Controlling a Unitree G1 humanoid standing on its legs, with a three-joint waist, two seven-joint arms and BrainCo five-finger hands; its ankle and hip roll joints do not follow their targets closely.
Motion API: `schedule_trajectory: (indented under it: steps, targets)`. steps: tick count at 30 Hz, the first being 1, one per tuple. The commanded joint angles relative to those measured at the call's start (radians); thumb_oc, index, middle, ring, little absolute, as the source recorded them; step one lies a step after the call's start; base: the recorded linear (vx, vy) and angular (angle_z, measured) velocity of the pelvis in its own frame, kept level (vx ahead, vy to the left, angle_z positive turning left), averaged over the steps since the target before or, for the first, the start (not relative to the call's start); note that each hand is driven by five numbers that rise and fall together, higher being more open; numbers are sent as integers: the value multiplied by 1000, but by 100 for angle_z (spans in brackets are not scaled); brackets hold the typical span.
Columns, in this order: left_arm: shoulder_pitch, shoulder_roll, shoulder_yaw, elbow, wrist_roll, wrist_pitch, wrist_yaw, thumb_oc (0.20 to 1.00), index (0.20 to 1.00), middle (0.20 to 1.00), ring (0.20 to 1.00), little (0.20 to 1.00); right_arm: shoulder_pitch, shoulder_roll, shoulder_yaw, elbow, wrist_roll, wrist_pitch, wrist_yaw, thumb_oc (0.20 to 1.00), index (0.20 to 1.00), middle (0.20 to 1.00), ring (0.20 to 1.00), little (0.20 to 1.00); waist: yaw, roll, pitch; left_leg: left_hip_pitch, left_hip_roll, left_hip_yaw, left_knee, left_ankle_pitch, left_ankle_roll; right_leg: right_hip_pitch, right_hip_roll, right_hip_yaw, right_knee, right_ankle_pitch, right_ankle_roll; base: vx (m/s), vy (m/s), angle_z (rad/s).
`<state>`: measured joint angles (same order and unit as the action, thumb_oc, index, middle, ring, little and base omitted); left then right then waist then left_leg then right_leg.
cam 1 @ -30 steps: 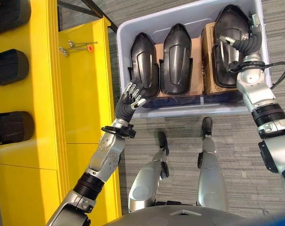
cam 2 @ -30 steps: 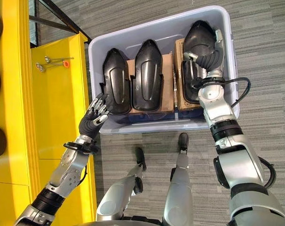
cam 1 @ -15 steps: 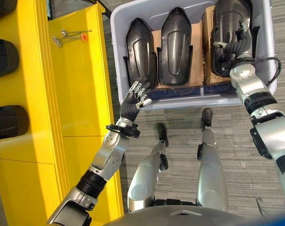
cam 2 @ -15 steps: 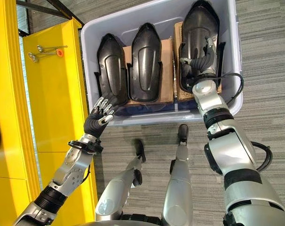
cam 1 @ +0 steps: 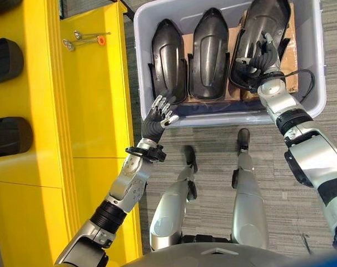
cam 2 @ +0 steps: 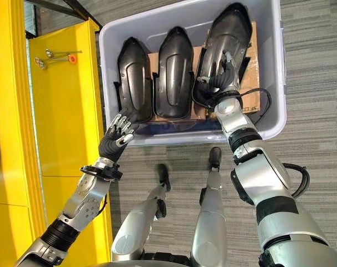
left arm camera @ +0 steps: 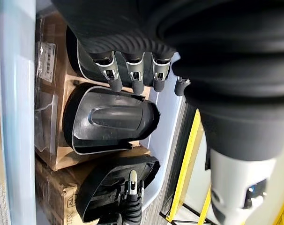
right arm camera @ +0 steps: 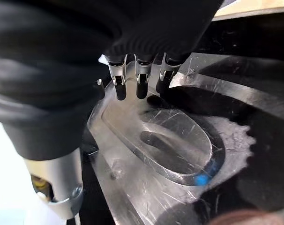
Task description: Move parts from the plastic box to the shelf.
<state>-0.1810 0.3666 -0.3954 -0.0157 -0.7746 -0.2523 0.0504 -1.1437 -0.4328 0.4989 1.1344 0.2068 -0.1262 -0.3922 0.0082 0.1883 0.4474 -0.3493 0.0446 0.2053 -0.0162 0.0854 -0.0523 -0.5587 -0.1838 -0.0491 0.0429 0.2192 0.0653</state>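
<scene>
Black plastic parts, three of them, lie in the pale grey plastic box [cam 1: 318,83] on the carpet, resting on brown cardboard [cam 2: 251,83]. The left part [cam 1: 168,58] and the middle part [cam 1: 208,53] lie side by side with their long axes running from the near wall of the box to the far wall, narrow rounded ends pointing away from the robot. The right part [cam 1: 256,39] has the same long, tapering shape, but it is tilted: its narrow end leans toward the far right corner of the box and its broad end has swung in close beside the middle part.

The right hand [cam 1: 256,55] sits on the broad near end of the right part, with its fingers [right arm camera: 138,79] lying over the glossy inner face of the part and its thumb at the part's edge. The pictures do not settle whether the fingers are curled tight on it or only laid against it.

The left hand [cam 1: 160,114] is raised at the near left corner of the box, just beside the left part, fingers spread and relaxed and holding nothing.

To the robot's left stands the yellow shelf [cam 1: 90,111]. Three more black parts [cam 1: 10,136] lie on its far-left level, and two small metal tools [cam 1: 82,39] with an orange piece lie on its nearer yellow surface.
</scene>
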Motion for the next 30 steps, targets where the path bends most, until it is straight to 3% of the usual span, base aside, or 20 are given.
schedule_trajectory:
  steps: [1,12,18,25,30]
  targets:
    - [10,39,-36,-80,-6,-69,3,1000,1000,1000,1000,1000,55,60,37,19,-36,25,66,1000,1000,1000,1000,1000,22,-6,3,-44,107,-28,120,-62,-73,-116,-121,62,227,-122,86,0,0,0]
    - [35,46,3,-88,-1,-74,31,1000,1000,1000,1000,1000,187,-36,-48,-270,-74,29,-15,1000,1000,1000,1000,1000,-15,-46,6,-21,117,-17,119,-73,-75,-97,-110,65,217,-116,88,0,0,0]
    - [40,43,18,-84,0,-75,47,1000,1000,1000,1000,1000,291,-99,-174,-590,-227,61,-129,1000,1000,1000,1000,1000,-42,-66,-3,6,124,-6,116,-89,-72,-90,-101,73,216,-116,98,1,1,-1]
    - [49,38,28,-87,12,-77,58,1000,1000,1000,1000,1000,415,-78,-299,-879,-364,62,-210,1000,1000,1000,1000,1000,-60,-73,-21,29,126,-5,112,-99,-68,-74,-102,76,218,-123,105,11,-3,-5]
    - [60,40,30,-88,25,-77,62,1000,1000,1000,1000,1000,482,-38,-331,-962,-402,51,-232,1000,1000,1000,1000,1000,-63,-71,-32,33,122,-3,111,-101,-67,-71,-105,76,215,-121,110,0,0,0]
